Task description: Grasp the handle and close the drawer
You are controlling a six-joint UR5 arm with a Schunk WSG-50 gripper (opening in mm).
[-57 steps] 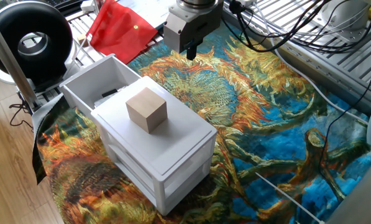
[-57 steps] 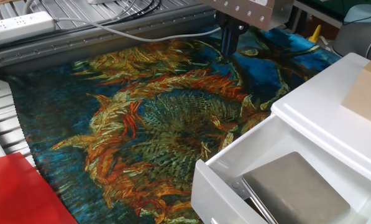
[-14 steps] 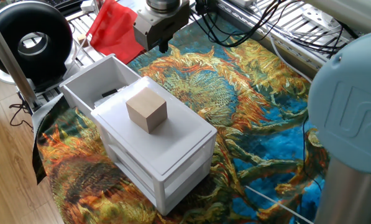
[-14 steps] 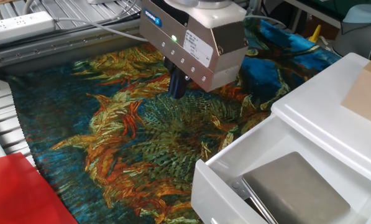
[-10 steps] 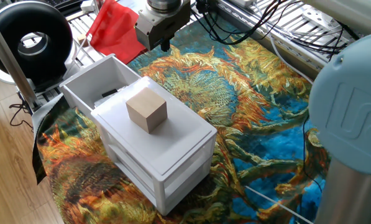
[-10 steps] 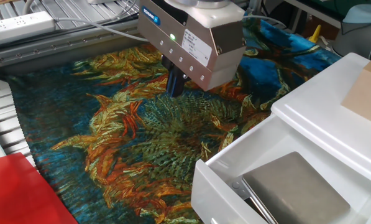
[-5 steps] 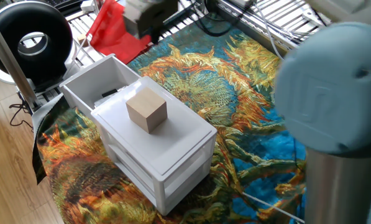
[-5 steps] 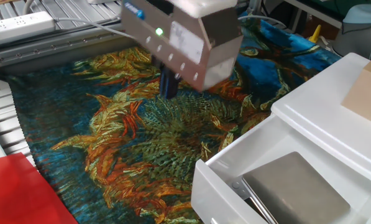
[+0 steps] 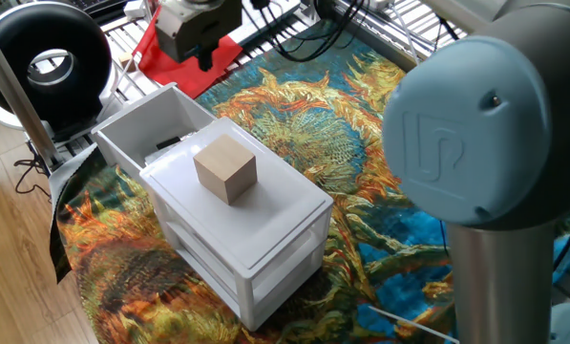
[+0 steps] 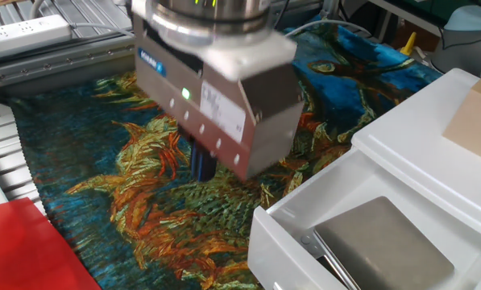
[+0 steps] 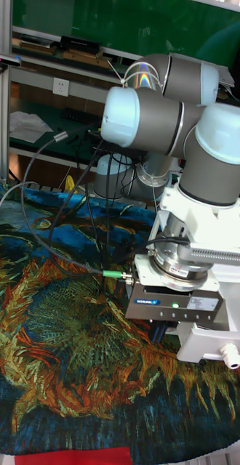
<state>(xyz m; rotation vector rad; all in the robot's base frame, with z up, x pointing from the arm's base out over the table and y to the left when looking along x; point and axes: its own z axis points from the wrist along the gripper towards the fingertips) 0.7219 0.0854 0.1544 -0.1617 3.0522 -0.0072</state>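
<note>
The drawer (image 9: 155, 128) is the top one of the small white cabinet (image 9: 258, 236) and stands pulled out toward the back left. In the other fixed view its front wall (image 10: 266, 242) shows at the bottom, with a flat grey object (image 10: 383, 243) lying inside. The handle itself I cannot make out there. My gripper (image 9: 205, 61) hangs beyond the drawer's front end, above the cloth, its dark fingers (image 10: 202, 163) close together and holding nothing. The gripper (image 10: 202, 171) is right of the drawer front and apart from it. In the tall view the gripper (image 11: 158, 332) sits beside a white panel (image 11: 202, 343).
A tan wooden cube (image 9: 225, 168) rests on the cabinet top. A red cloth (image 9: 166, 53) and a black round device (image 9: 42, 63) lie behind the drawer. Cables (image 9: 304, 29) run along the back edge. The arm's large grey-blue joint (image 9: 466, 143) fills the right side.
The gripper has travelled left across the patterned cloth, from over its middle to just beyond the open drawer's front end. The drawer and cube have not moved.
</note>
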